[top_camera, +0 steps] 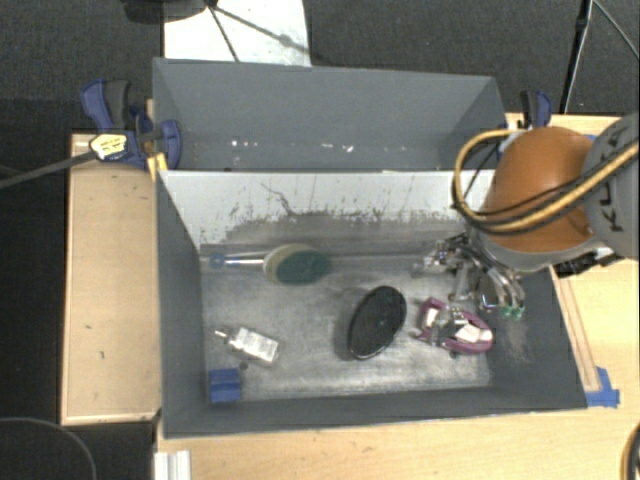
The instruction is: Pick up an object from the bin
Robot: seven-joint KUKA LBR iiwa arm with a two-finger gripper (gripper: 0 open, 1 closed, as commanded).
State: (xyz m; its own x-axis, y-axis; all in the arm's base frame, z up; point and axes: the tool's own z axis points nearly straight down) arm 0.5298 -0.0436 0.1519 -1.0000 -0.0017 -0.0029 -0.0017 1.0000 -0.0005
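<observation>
Currently I see the gripper (463,303) low in the right part of the grey metal bin (320,358), reaching in from the right under the arm's orange dome cover (535,193), which has black and yellow cables (468,173) looped round it. Its metal end sits directly over a small purple and white plastic thing (456,331) lying on the bin floor near the right wall, and the two look to be touching or very nearly so. From this angle I cannot tell which. Whether the jaws are spread or pressed together I also cannot tell, since the mechanism and the purple piece overlap into one cluttered shape. I see nothing clearly pinched or lifted, and the purple and white thing appears to rest on the floor.

Just beside it to the left, apart from it, lies a flat black oval disc (377,321), tilted with its long axis running up to the right. Further back, close to the rear wall, is a brush with a dark teal oval head and a clear handle (293,265), the handle pointing left. Well off in the front left corner lie a small clear bottle with a pale label (250,344) and, nearer the front rim, a small blue block (224,385). Both are well apart from the gripper.
</observation>
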